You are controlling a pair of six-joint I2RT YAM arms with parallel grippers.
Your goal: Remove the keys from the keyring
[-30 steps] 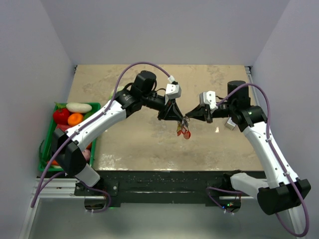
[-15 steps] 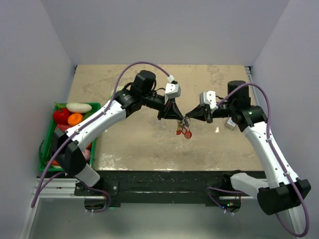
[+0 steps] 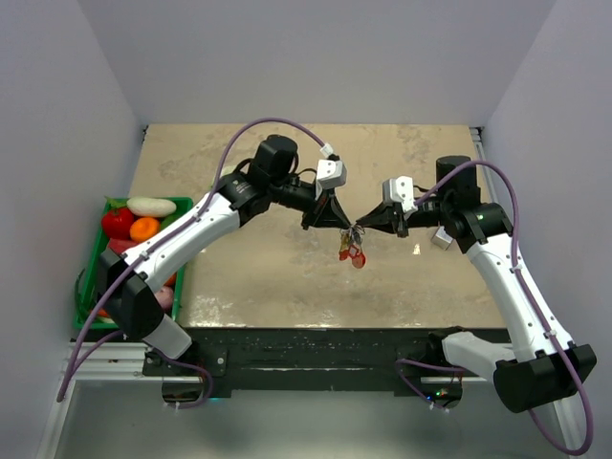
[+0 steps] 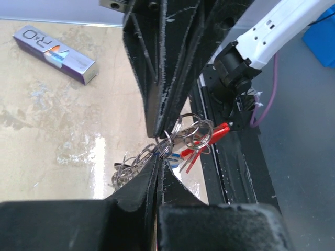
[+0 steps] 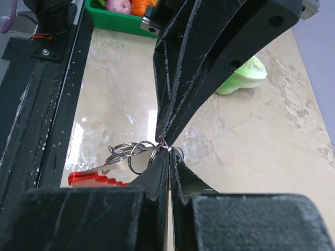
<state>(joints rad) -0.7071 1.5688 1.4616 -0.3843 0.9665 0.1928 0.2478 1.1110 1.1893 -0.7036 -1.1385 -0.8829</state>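
The keyring hangs in the air over the middle of the table, pinched between both grippers, which meet tip to tip. My left gripper is shut on its thin silvery rings from the left. My right gripper is shut on the rings from the right. The keys dangle below, red ones most visible; a red key and a bit of blue show in the left wrist view. A red piece lies low in the right wrist view. Other key colours are hidden.
A green tray of toy fruit and vegetables stands off the table's left edge. A small silver and purple box lies on the table by the right arm, also in the top view. A pale green toy vegetable lies further back.
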